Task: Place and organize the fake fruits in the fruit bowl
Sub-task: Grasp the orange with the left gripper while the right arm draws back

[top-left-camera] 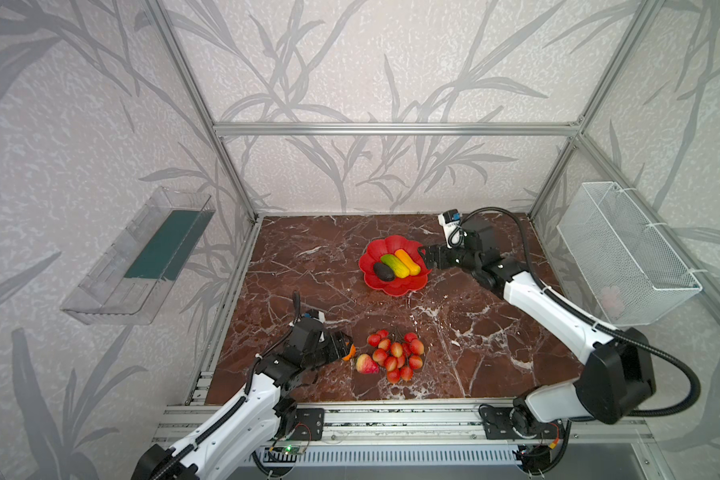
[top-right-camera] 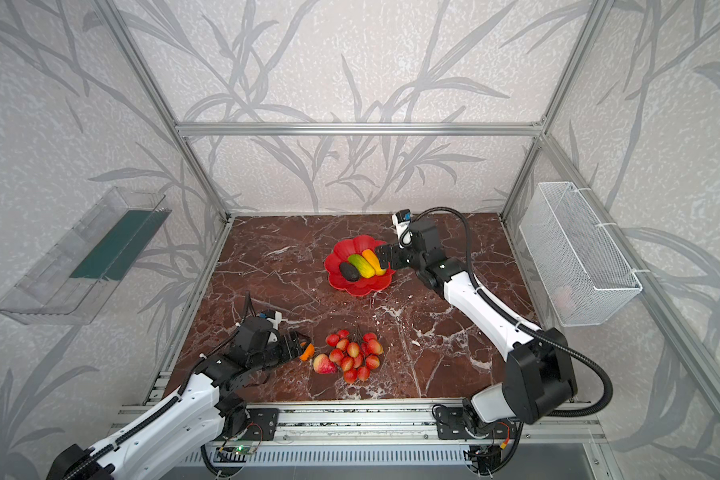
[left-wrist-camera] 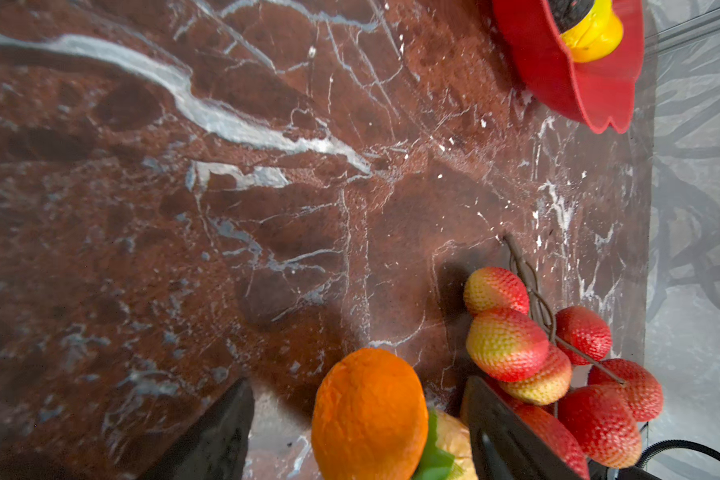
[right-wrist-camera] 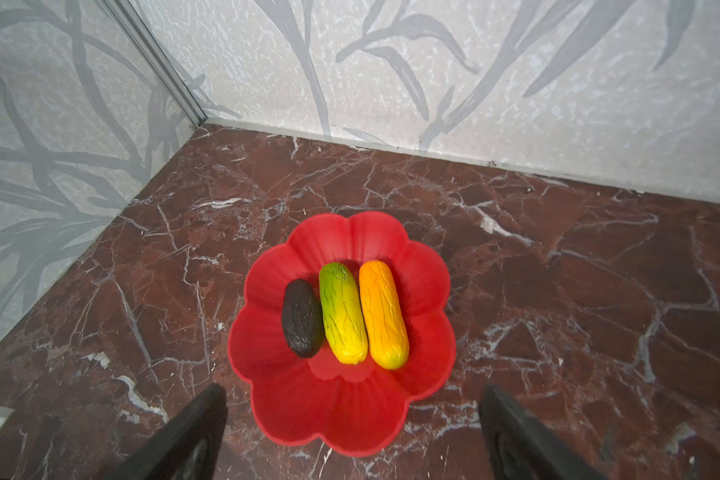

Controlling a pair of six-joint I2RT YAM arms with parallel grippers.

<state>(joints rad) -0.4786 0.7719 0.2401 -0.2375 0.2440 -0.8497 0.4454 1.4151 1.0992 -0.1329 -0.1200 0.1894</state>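
Left fingers (left-wrist-camera: 217, 436), open, are straddling orange (left-wrist-camera: 368, 415); right fingers (right-wrist-camera: 184, 436) are hanging open; off-centre closing could squirt orange into peach (top-left-camera: 366, 364).

Marble table (top-left-camera: 308, 257) bears bowl (top-left-camera: 391, 243) — peach (top-left-camera: 366, 364), berry bunch (top-left-camera: 395, 355)

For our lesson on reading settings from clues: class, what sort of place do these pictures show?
Probably a robot test cell, not a home: an aluminium frame boxes in a marble-pattern tabletop, and a left arm and right arm are mounted on a rail at its front.
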